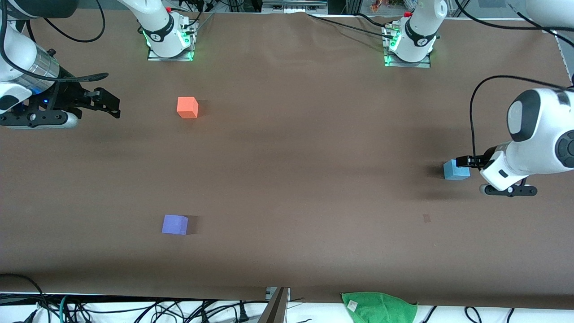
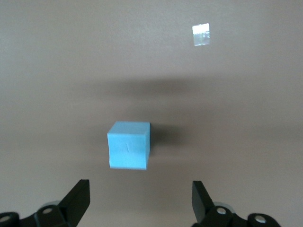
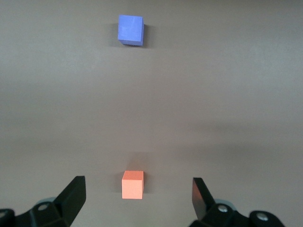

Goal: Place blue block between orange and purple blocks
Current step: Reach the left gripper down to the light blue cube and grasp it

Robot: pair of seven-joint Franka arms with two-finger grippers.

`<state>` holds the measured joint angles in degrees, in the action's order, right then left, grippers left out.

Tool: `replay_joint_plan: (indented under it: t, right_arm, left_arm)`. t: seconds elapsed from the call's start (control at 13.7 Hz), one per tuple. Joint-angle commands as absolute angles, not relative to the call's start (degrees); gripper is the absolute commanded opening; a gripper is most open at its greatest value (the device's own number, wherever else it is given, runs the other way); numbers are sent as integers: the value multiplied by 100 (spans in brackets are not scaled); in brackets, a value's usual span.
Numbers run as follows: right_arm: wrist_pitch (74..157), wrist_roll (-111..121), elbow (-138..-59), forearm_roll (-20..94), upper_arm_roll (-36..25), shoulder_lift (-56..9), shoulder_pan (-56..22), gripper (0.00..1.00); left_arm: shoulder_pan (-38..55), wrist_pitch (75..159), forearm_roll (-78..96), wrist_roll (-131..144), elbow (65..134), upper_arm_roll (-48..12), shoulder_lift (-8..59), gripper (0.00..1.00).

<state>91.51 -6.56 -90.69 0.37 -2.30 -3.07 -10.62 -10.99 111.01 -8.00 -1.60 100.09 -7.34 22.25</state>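
Progress so far: basically nothing placed yet. My left gripper [image 2: 140,201] hangs well above the table near the sky-blue block [image 1: 456,170], fingers spread wide apart with nothing between them; in my left wrist view the cube sits just ahead of the gap, not inside it, so no grip. The blue block rests on the brown table [image 1: 287,188] down at my left arm's end, well apart from the other two cubes.

The orange block [image 1: 187,107] and the violet-purple block [image 1: 175,224] both lie toward the right arm's end, the purple one nearer the front camera, with a wide bare strip between them. That's my drop spot, I reckon.

Left to do: close on the cube, lift, carry it across most of the table, set it down in that gap.

Room-wise it looks easy. Nothing lies on the mat along the route, and the table edge by my gripper is near but not in the way. My right gripper [image 1: 105,102], fingers also apart and empty, waits near the orange block, so I'd keep an eye on that.
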Motion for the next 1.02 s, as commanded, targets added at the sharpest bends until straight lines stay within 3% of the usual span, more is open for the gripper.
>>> replay_joint_plan:
  t: [0.0, 0.22, 0.95]
  right_arm:
    - [9062, -642, -8982, 0, -185, -308, -1028, 99]
    - [9062, -642, -8982, 9, -176, -308, -1028, 99]
    - [9062, -642, -8982, 35, -158, -299, -1028, 99]
  left_arm:
    - [-1450, 11941, -897, -492, 10791, -791, 2074, 98]
    - [-1547, 12567, -896, -510, 10943, -782, 2468, 100]
    - [-1723, 12875, -896, -536, 11013, -800, 3058, 95]
